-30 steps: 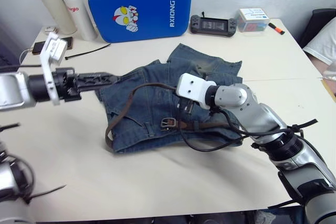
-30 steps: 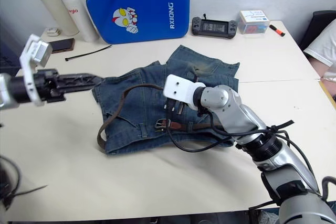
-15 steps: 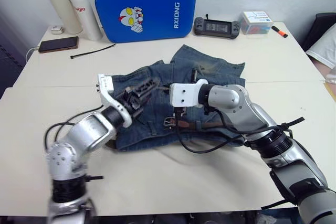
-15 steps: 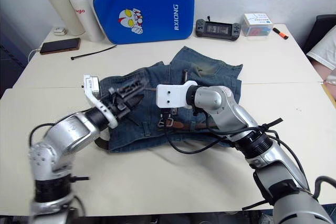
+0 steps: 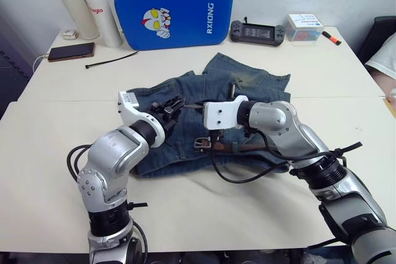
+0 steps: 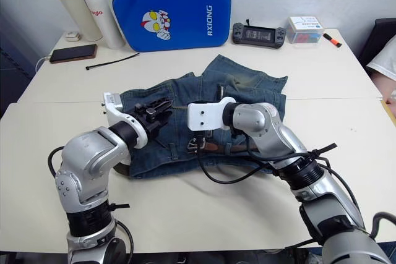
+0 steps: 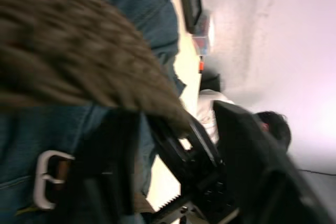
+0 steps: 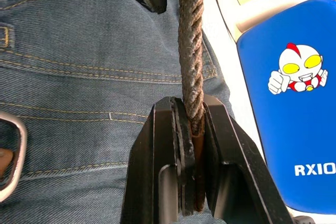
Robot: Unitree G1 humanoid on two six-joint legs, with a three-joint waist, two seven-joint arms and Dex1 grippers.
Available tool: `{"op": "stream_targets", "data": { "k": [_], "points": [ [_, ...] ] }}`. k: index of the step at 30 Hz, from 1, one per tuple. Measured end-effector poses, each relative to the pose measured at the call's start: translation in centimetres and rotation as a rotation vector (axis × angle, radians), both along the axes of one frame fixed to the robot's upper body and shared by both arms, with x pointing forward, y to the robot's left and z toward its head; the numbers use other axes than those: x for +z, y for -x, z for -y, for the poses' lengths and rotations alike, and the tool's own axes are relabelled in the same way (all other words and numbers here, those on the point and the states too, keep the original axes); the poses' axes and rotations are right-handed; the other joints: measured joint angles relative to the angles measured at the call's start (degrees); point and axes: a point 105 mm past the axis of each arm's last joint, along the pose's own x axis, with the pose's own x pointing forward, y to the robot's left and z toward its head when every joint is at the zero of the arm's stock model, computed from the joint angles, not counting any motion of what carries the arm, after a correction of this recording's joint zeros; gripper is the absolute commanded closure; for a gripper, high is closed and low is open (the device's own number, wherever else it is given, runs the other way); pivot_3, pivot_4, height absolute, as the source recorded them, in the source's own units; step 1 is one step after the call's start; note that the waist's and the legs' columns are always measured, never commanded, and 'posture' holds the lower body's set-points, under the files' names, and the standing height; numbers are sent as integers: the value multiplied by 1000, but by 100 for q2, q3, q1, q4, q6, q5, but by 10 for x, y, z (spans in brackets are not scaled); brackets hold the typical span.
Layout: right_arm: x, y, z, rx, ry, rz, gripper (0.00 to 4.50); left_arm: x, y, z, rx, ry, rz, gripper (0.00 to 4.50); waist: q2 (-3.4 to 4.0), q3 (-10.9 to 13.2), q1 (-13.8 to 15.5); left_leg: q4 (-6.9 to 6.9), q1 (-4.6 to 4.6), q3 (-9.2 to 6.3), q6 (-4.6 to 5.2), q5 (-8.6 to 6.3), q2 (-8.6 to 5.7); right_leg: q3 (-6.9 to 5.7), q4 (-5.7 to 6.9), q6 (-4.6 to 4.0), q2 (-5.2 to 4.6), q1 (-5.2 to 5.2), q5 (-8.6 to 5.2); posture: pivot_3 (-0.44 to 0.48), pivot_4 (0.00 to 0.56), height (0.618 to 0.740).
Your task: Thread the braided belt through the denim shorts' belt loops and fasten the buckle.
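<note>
We are working over the denim shorts (image 5: 185, 128), which are lying flat mid-table. Part of the braided belt (image 8: 191, 51) is already running along the waistband, seemingly through some belt loops; the buckle (image 5: 202, 143) is lying unfastened there. Our right gripper (image 8: 191, 129) is clamping the free strap. Our left gripper (image 6: 156, 110) is hovering beside it, jaws seemingly parted and empty. Threading and buckling are remaining.

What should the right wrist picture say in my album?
Right gripper pinching the braided belt above the denim shorts.
</note>
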Motion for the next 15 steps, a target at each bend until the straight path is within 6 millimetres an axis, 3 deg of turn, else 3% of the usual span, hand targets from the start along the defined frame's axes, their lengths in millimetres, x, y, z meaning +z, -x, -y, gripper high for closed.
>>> {"op": "stream_targets", "data": {
  "k": [1, 3, 9, 12, 15],
  "points": [
    [0, 1, 0, 4, 1, 5, 4500, -1, 0, 0, -3, -8, 1, 4012, 0, 0, 0, 0, 0, 0, 0, 0, 0, 0, -3, 0, 0, 0, 0, 0, 150, 677],
    [0, 0, 1, 1, 3, 9, 4500, -2, -1, 0, -11, -18, -4, 4420, 0, 0, 1, -1, 0, 0, -1, 0, 1, 1, -6, 0, 2, 1, 0, 0, 150, 677],
    [-1, 1, 4, -3, -5, 17, 4500, -3, -2, 1, -24, -21, -10, 4420, 0, 0, 11, -1, 0, 1, -1, 0, 2, 2, -14, 0, 3, 3, 0, 0, 150, 677],
    [2, 3, 3, 6, -64, -18, 3200, -2, -3, -2, -22, -33, -1, 4500, 0, 0, 8, -4, 0, 2, -1, 0, 3, 3, -17, 0, 4, 4, 0, 0, 150, 677],
    [12, 11, 4, 48, -101, -44, 1856, -10, -11, -20, 21, -64, -31, 4500, 0, 0, 2, -4, 0, -3, -3, -2, 7, 4, -20, 0, 10, 2, 0, 0, 150, 677]
  ]
}}
